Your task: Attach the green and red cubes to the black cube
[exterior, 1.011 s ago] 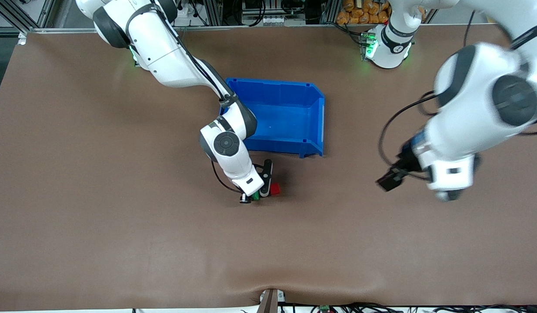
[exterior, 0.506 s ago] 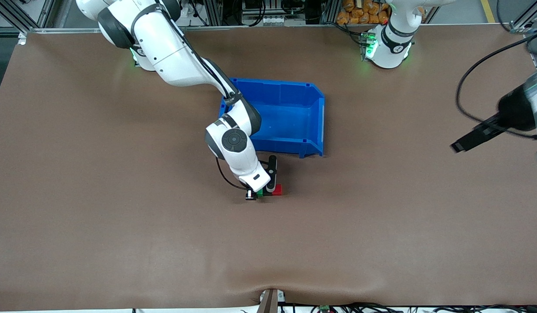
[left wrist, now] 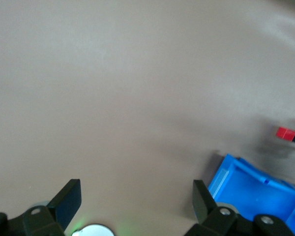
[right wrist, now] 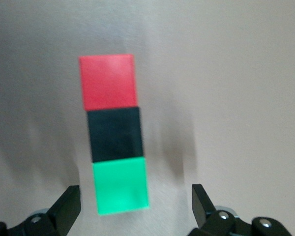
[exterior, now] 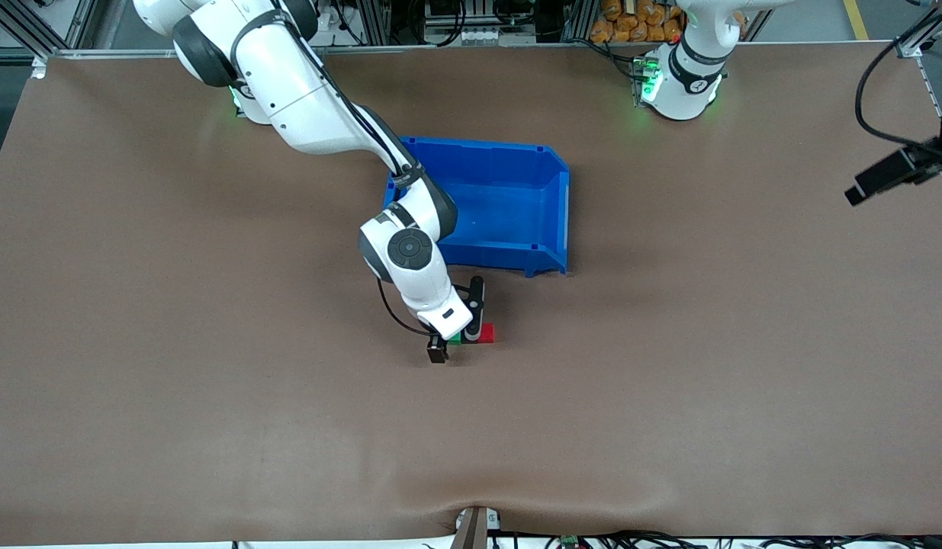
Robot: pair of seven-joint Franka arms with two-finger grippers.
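In the front view the row of cubes is largely covered by the right arm's wrist: only a sliver of the green cube and one end of the red cube are seen, and the black cube is hidden there. The row is shown whole in the right wrist view, where the red cube, the black cube and the green cube are joined face to face in one straight line, black in the middle. The row lies on the brown table, nearer to the front camera than the blue bin, its long axis running along the table with the red end toward the left arm's end. The right gripper is held just over the row, its fingers spread wide and clamped on nothing. The left gripper is raised over the left arm's end of the table, its fingers likewise apart and empty; that arm is mostly cut off in the front view. No writing can be read on any item.
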